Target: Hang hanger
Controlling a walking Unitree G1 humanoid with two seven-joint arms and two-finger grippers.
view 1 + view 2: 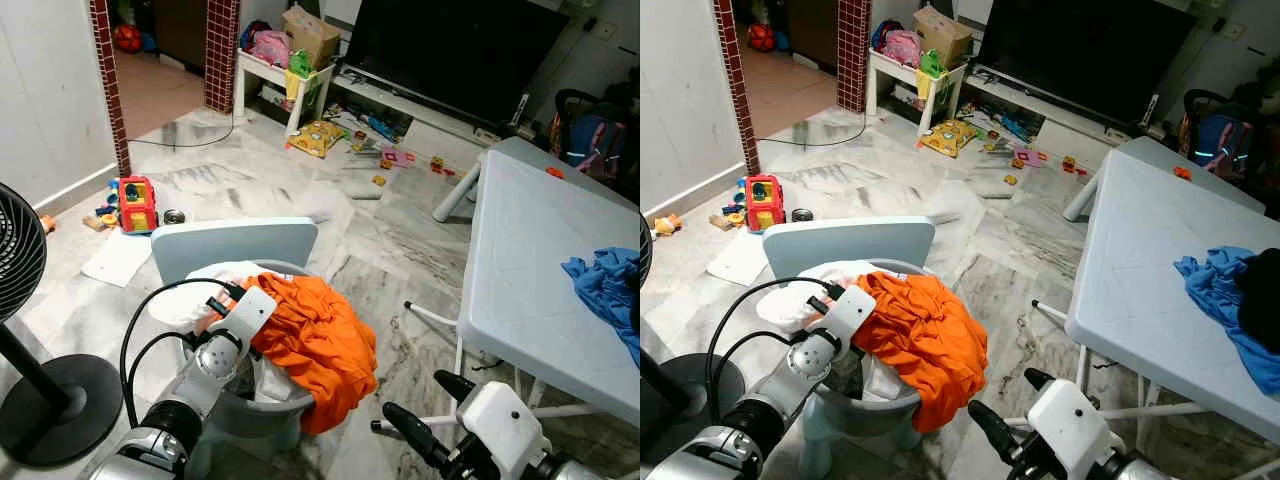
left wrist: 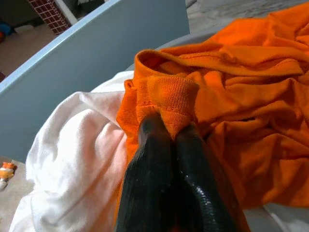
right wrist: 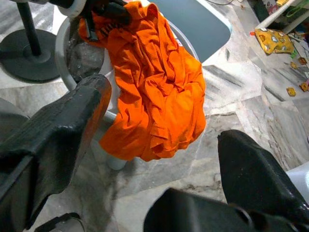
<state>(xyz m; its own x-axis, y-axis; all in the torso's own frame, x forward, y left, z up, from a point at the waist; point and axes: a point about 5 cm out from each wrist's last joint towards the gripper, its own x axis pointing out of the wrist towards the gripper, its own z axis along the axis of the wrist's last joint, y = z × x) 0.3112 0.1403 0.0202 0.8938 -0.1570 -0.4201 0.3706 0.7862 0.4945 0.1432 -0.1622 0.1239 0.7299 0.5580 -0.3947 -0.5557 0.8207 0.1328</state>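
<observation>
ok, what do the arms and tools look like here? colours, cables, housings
Left arm: silver jointed segments with a white wrist housing, and black cables looping out beside it. Its tool has two long black fingers with a slightly glossy, rubbery surface. Right arm: white boxy wrist housing, black links in front. Right tool: two broad, matte black fingers.
</observation>
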